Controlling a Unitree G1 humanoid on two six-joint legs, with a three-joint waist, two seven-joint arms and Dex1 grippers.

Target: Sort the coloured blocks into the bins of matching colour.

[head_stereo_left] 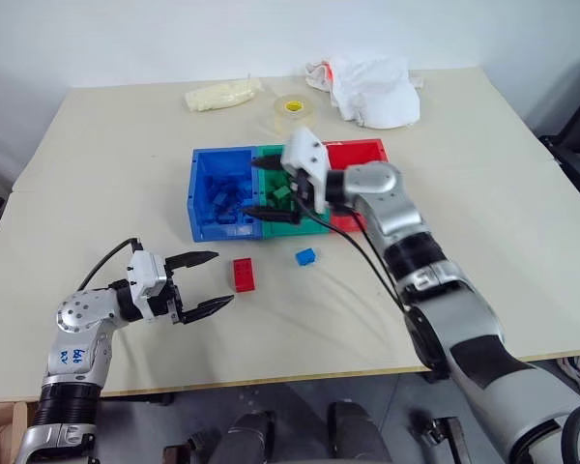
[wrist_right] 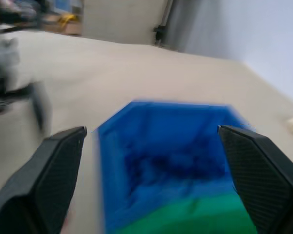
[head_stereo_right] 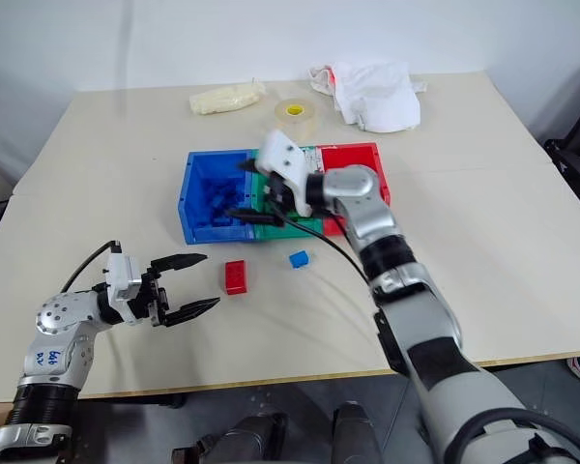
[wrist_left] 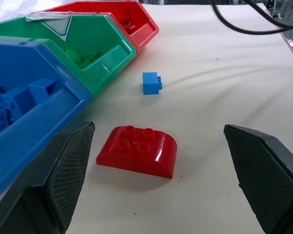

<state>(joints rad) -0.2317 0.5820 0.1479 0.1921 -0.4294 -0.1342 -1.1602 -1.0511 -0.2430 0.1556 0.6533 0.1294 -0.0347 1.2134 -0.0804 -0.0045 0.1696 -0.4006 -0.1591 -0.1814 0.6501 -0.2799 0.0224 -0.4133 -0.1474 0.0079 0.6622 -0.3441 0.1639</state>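
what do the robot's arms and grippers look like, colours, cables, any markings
Both arms are silver-grey metal with black joint bands. The left gripper has a white block body and two black pointed fingers with a fine mesh texture; a black cable loops behind it, and blue handwriting marks the forearm. The right gripper has the same white body and black cables along the arm.

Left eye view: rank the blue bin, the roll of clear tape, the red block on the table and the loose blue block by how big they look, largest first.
1. blue bin
2. roll of clear tape, though it sits farther from the camera, so it looks smaller than it would up close
3. red block
4. loose blue block
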